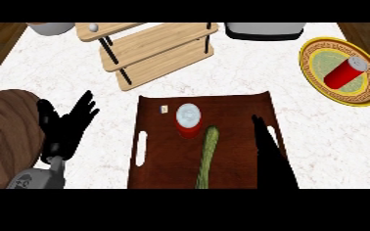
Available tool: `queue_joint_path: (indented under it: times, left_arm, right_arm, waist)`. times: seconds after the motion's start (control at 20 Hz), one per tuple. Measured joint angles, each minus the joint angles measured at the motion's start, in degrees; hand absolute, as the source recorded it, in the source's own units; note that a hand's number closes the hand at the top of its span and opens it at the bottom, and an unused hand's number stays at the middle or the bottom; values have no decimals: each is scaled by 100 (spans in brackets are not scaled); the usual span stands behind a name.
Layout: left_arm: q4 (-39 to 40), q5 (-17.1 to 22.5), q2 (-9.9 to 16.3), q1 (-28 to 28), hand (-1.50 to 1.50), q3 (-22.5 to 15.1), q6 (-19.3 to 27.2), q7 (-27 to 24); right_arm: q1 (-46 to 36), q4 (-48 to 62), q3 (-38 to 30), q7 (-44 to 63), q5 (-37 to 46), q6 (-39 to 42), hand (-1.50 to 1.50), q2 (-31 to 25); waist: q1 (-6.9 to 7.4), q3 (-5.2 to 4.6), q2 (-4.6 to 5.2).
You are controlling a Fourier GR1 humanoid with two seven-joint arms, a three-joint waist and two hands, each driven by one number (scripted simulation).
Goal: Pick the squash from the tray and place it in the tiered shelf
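Right robot hand [269, 147] reaches over the right side of the brown tray [239, 176] with straight fingers, holding nothing. Left robot hand [66, 125] rests open on the left, fingers up. On the white tabletop [57, 73], the wooden tiered shelf [155, 49] stands far behind the tray. A long green squash [208, 156] lies in the tray's middle, just near of a red can [189, 120]. Far right, a yellow plate [318, 73] holds another red can [345, 71].
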Motion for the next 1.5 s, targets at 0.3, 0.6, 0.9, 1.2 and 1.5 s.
queue_joint_path:
  times: [0.3,0.6,0.9,1.2,1.5]
  left_arm:
    - [-61,-25,-28,102,0,54,-19,-47]
    - [-87,-45,-12,193,0,126,-118,-133]
    - [-13,-70,-29,180,0,193,-185,-127]
    - [-117,-54,-35,202,0,244,-211,-29]
    - [-130,-143,-111,218,0,240,-177,17]
  right_arm:
    - [-62,558,145,120,508,227,-150,450]
    - [-127,925,259,180,778,288,-150,555]
    - [-199,1282,318,154,801,195,-150,577]
    - [-256,1714,306,161,899,78,-150,581]
    - [-375,2114,111,56,909,-62,-150,606]
  waist:
    - [-53,8,-14]
    - [-67,13,-18]
    - [-79,22,-16]
    - [-68,12,-10]
    - [-76,18,-18]
